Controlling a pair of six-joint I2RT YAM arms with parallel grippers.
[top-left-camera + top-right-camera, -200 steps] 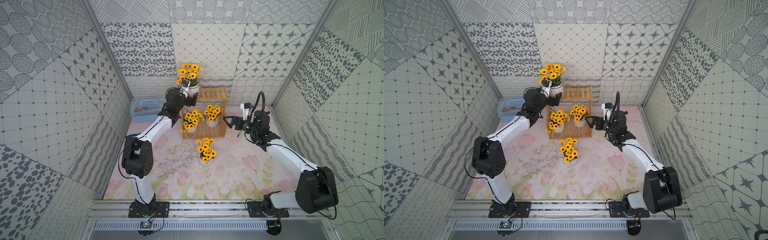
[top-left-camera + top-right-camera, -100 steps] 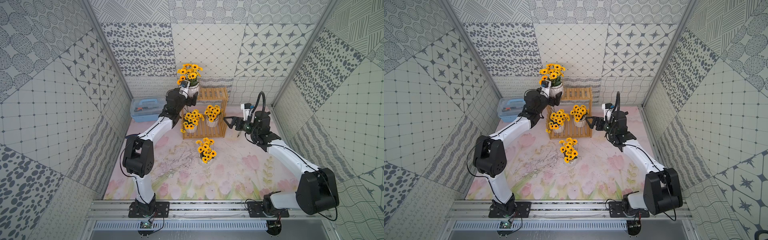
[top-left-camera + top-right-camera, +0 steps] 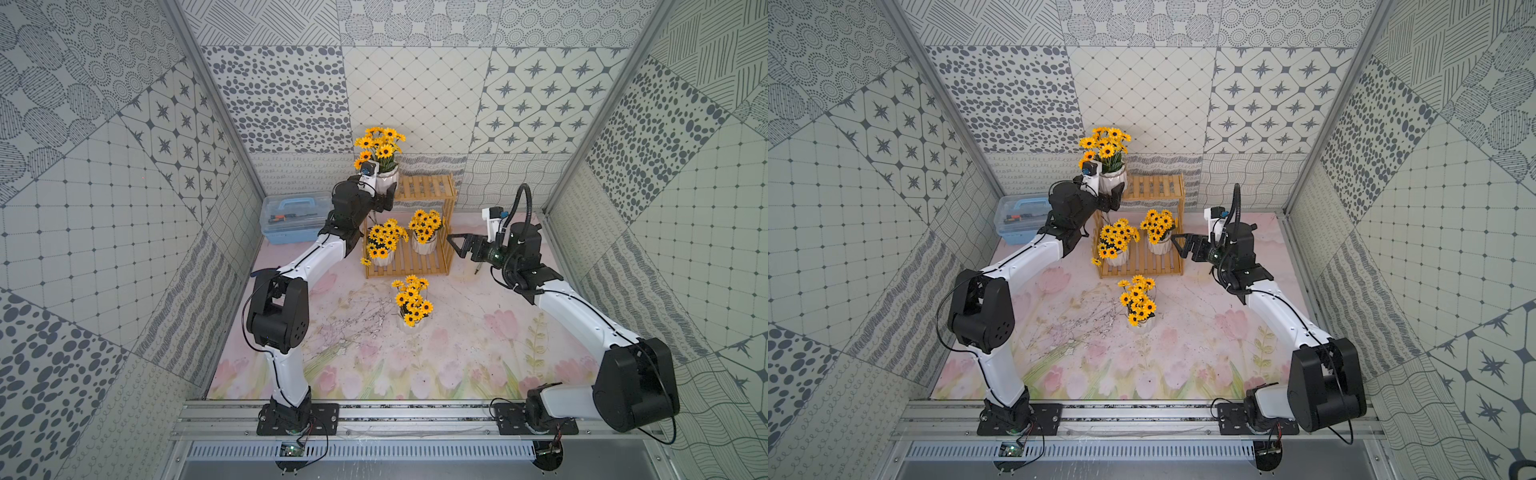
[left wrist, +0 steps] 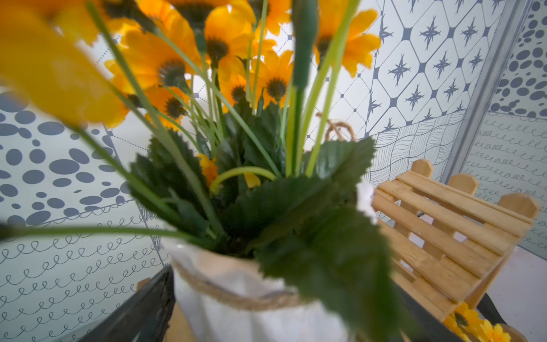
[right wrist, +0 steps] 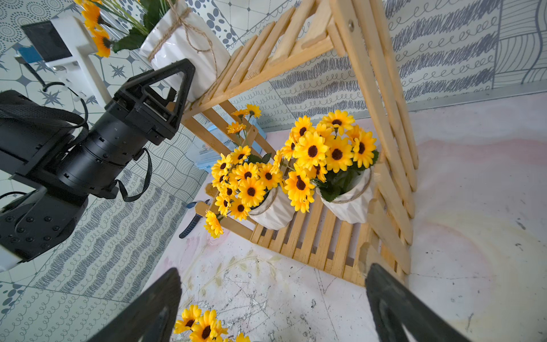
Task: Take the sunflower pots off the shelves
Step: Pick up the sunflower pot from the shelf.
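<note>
risk: top pot [image 3: 387, 179] tipping off shelves [image 3: 428, 189] edge, grip slipping | left gripper [image 3: 384, 194] flanking it (clamp: cannot tell) | right gripper [image 3: 454, 247] hovering beside shelves, jaws apart

Left wrist view: the upper sunflower pot [image 4: 236, 319] is cut off at its base, its nearest petals blurred. In a top view, the toolbox [image 3: 293, 220] contents are too small to identify.

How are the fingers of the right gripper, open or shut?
Open: on the right gripper the fingers stand wide apart in the wrist view, with mat and the floor pot's sunflowers showing between them, nothing held.
</note>
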